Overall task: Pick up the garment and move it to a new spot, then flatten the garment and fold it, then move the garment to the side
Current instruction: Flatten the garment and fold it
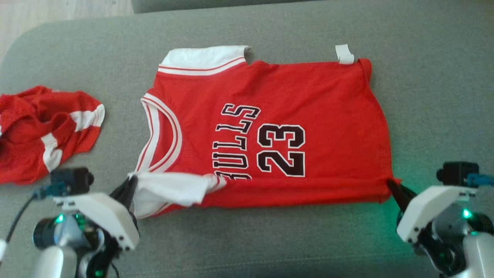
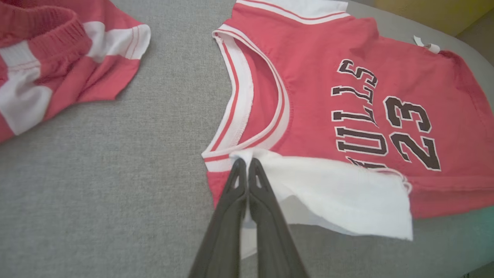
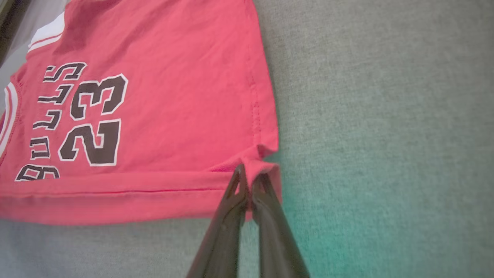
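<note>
The garment (image 1: 293,96) is a red basketball jersey with white trim and a black "23", lying sideways on the grey cushion, collar to the left. Its near edge is folded up over just the edge of the lettering. My left gripper (image 1: 131,181) is shut on the white shoulder flap (image 2: 328,189) at the jersey's near left corner; in the left wrist view its fingertips (image 2: 239,166) pinch that cloth beside the neckline. At the near right, my right gripper (image 1: 390,183) is shut on the hem corner (image 3: 266,170), which bunches up between its tips.
Crumpled red shorts (image 1: 42,131) with white stripes lie at the left, close to my left arm. The grey cushion (image 1: 436,96) has free room to the right and along the front edge. A strip of wooden floor (image 1: 58,11) shows at the far left.
</note>
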### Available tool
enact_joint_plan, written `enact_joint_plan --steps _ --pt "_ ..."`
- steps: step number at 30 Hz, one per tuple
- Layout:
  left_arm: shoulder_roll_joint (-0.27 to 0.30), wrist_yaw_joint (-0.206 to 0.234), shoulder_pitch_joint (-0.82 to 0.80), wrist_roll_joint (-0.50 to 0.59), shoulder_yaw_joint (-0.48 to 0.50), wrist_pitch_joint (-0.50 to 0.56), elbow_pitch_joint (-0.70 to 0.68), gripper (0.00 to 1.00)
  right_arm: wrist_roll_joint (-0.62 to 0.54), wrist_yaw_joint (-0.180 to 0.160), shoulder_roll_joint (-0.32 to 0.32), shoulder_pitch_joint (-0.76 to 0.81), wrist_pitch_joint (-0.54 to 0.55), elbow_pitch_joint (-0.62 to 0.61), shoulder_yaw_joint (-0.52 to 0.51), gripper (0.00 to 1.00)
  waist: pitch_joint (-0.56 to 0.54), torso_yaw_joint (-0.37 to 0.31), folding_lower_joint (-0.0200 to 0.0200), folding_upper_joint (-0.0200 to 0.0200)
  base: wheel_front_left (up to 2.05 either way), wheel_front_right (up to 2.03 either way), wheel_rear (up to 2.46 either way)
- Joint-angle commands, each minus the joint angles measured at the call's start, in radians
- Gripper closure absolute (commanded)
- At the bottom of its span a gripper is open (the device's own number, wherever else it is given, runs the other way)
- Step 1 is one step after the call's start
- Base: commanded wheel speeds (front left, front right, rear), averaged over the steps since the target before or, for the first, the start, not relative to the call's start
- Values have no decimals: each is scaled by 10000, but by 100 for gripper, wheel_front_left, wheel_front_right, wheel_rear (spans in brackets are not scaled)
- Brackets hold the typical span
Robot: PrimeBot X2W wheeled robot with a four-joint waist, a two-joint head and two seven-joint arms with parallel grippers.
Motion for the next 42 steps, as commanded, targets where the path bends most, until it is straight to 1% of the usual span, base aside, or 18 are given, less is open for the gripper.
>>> enact_joint_plan --steps 1,5,6,7,8,9,12,15,16,19,22,24,26,33,38,42 --pt "256 -129 -880 -172 497 12 -5 100 57 -7 -247 -638 -255 -100 274 100 177 -28 1 0 0 0 0" --pt "272 -370 -1920 -327 441 -94 983 100 155 -7 -271 -1375 -841 475 522 100 420 -14 1 0 0 0 0" --pt "272 -370 -1920 -327 441 -94 983 100 155 -7 -271 -1375 -841 475 522 100 420 -14 1 0 0 0 0" --pt "239 -420 -2122 -347 410 -183 1220 67 176 -7 -303 -1510 -1049 556 623 85 478 -3 1 0 0 0 0" --pt "186 -457 -2308 -361 403 -356 1434 0 194 -7 -323 -1628 -1366 595 677 44 524 8 1 0 0 0 0" --pt "127 -491 -2444 -380 401 -542 1638 0 211 -7 -339 -1701 -1638 652 752 0 566 9 1 0 0 0 0" --pt "-42 -528 -2669 -302 491 -1504 2002 0 179 -7 -402 -1730 -2484 706 949 0 675 9 1 0 0 0 0" --pt "-118 -423 -2611 180 533 -2912 2109 0 -115 -7 -481 -1550 -3653 486 1107 0 742 19 1 0 0 0 0" --pt "-117 -271 -2538 505 519 -3468 2058 0 -270 -7 -509 -1429 -4096 381 1165 0 740 32 1 0 0 0 0" --pt "-371 153 -2203 1025 515 -4805 1910 0 -708 -7 -531 -945 -5240 46 1147 0 707 98 1 0 0 0 0" --pt "-571 519 -1680 1499 425 -5901 1662 0 -1109 -7 -480 -451 -5906 -240 1018 0 593 90 1 0 0 0 0" --pt "-691 692 -1270 1693 327 -6365 1541 0 -1308 -7 -426 -159 -6183 -415 946 0 475 68 1 0 0 0 0" --pt "-769 763 -873 1772 247 -6642 1475 0 -1428 -7 -340 129 -6276 -575 900 0 386 35 1 0 0 0 0" --pt "-843 654 79 1852 3 -7040 1665 0 -1524 -7 -169 781 -6365 -742 869 0 92 -15 1 0 0 0 0" --pt "-853 550 217 1773 -84 -7091 1975 0 -1545 -7 -158 879 -6339 -710 895 0 -50 -4 1 0 0 0 0" --pt "-853 306 85 1551 -216 -6813 2466 0 -1517 -7 -264 754 -6153 -478 1036 0 -65 10 1 0 0 0 0"
